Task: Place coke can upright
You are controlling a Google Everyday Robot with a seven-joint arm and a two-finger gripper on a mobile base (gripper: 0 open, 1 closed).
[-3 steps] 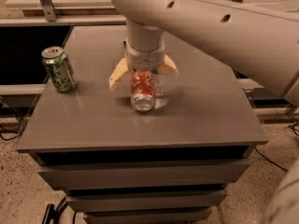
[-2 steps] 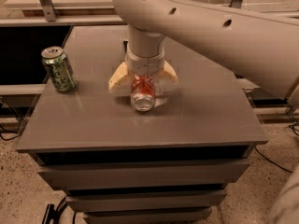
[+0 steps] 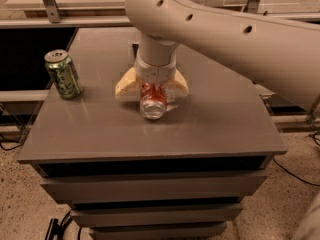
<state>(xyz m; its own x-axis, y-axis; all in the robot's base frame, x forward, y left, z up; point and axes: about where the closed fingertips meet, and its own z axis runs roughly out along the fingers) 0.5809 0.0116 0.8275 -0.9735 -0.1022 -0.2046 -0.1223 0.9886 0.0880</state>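
Observation:
The coke can (image 3: 152,100) is red-orange with a silver end. It lies on its side near the middle of the grey cabinet top (image 3: 210,119), silver end towards the camera. My gripper (image 3: 152,88) comes straight down over it from the big white arm. Its cream fingers (image 3: 126,86) spread wide to the left and right of the can, low by the surface. The gripper is open and the can sits between the fingers, its upper part hidden by the wrist.
A green can (image 3: 63,74) stands upright at the left edge of the top. The cabinet has drawers below the front edge. Metal rails and a shelf run behind it.
The arm and gripper have shifted slightly down over the can. The can stays lying where it was.

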